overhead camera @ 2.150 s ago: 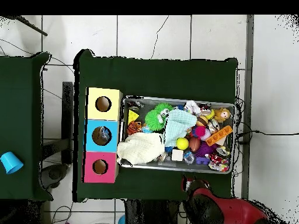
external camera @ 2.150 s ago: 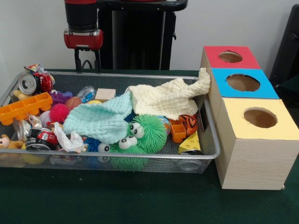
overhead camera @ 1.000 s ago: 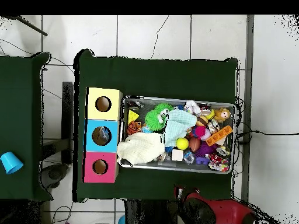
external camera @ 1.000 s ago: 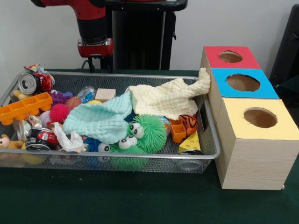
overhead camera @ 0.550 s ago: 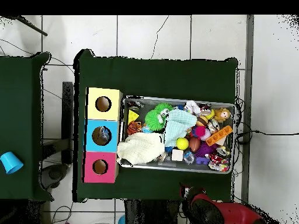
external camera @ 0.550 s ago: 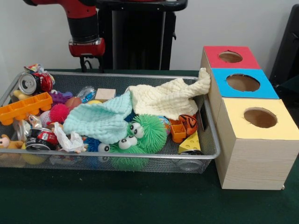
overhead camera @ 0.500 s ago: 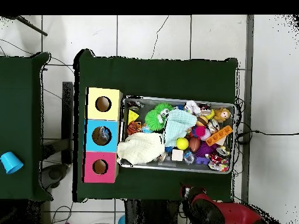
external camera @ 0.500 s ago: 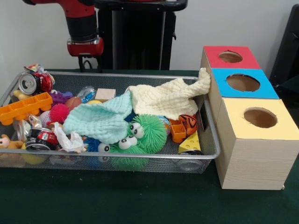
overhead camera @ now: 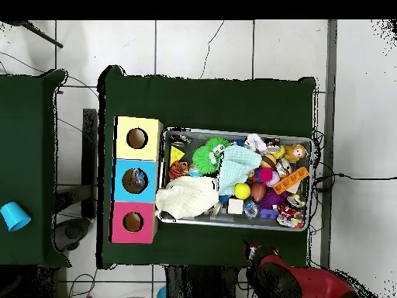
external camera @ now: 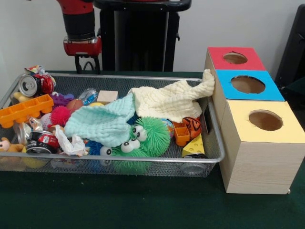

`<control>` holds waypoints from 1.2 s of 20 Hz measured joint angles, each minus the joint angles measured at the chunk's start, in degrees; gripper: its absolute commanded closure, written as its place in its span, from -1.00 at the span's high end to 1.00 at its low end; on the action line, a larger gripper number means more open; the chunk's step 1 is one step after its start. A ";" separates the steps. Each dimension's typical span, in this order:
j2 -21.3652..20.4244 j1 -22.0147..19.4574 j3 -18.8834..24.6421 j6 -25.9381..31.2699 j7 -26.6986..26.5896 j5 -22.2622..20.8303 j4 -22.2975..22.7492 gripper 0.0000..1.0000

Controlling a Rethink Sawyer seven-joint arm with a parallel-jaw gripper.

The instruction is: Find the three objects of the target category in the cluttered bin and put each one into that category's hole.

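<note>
Table [external camera: 119, 210]: dark green cloth, bare along the near edge.
Yellow box [external camera: 264, 143]: nearest of three wooden boxes in a row at the right, round hole in its top.
Wire mesh bin [external camera: 143, 164]: left of the boxes, its right end just beside them, full of clutter.
Green fuzzy toy [external camera: 143, 138]: near middle of the bin, googly eyes facing the near rim.
Cheese wedge [external camera: 194, 145]: near right corner of the bin, an orange block [external camera: 181, 134] and a tiger-striped toy [external camera: 191, 125] just behind it.
Mint cloth [external camera: 102, 123]: draped over the middle of the bin, partly over the green fuzzy toy.
Crushed can [external camera: 40, 141]: near left, beside crumpled white paper [external camera: 70, 144].
Orange brick [external camera: 25, 109]: left side, with a pink spiky ball [external camera: 60, 114] to its right.
Cream cloth [external camera: 174, 99]: far right of the bin, one corner lifted against the blue box [external camera: 248, 85].
Wooden block [external camera: 107, 96]: far middle, just left of the cream cloth.
Red box [external camera: 234, 58]: farthest of the three.
Tool [external camera: 87, 63]: above the table behind the bin's far left rim, two thin fingers spread, nothing between them.
</note>
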 measured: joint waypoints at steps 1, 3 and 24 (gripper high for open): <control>0.08 0.83 -0.02 0.00 0.00 0.00 0.00 1.00; 0.26 1.68 -0.09 0.00 0.00 0.00 0.00 1.00; -2.75 1.28 2.12 3.66 0.00 0.72 0.02 1.00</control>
